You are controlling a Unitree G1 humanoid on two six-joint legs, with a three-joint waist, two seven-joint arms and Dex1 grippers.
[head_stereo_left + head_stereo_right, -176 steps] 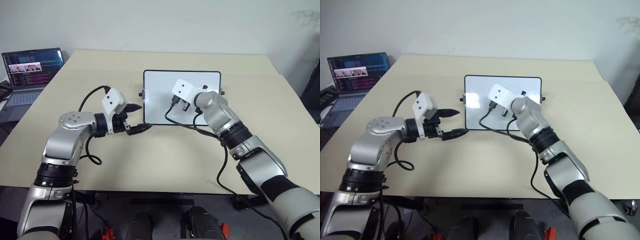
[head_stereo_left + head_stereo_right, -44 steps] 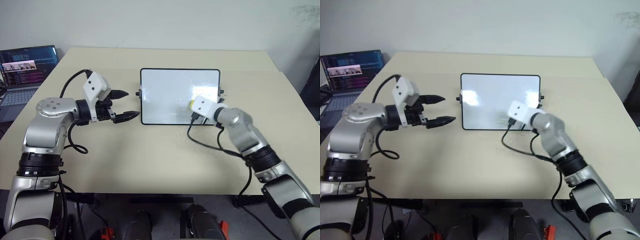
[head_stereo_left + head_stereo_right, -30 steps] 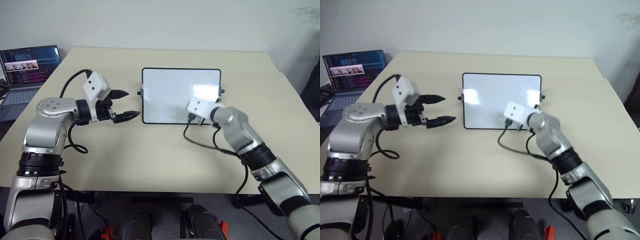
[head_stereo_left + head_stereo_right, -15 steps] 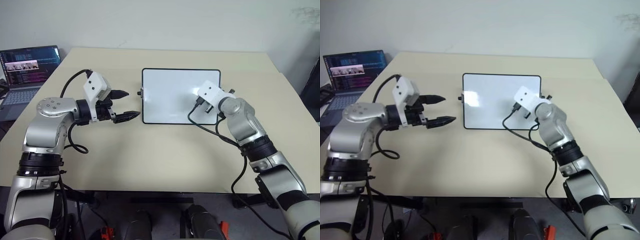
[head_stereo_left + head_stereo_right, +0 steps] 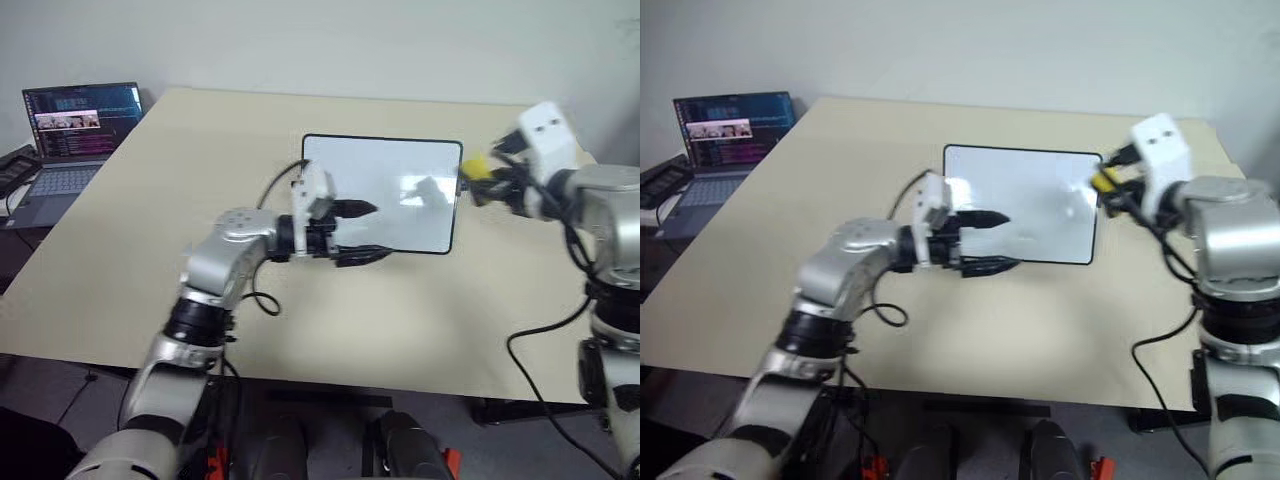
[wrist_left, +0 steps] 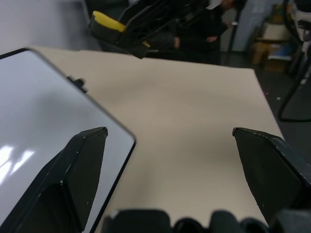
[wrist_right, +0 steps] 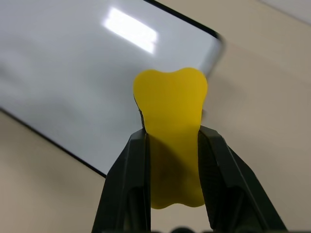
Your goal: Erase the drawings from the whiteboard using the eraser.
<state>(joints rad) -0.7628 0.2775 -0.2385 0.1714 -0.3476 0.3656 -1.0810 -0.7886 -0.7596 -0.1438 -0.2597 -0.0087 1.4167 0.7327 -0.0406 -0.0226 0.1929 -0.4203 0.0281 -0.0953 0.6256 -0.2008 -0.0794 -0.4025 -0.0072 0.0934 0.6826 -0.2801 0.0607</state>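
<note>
One beige rectangular table [image 5: 300,300] carries one glossy white whiteboard with a thin black frame [image 5: 385,170], lying flat with its long axis running left to right; its surface looks blank. One open laptop [image 5: 75,130] sits off the table's far left corner. The left gripper [image 5: 358,232] reaches level across the board's near left part, jaws apart and empty. The right gripper [image 5: 487,181] hangs raised just beyond the board's right edge, clamped on one small yellow eraser with a black underside [image 5: 473,166], which points towards the board.
</note>
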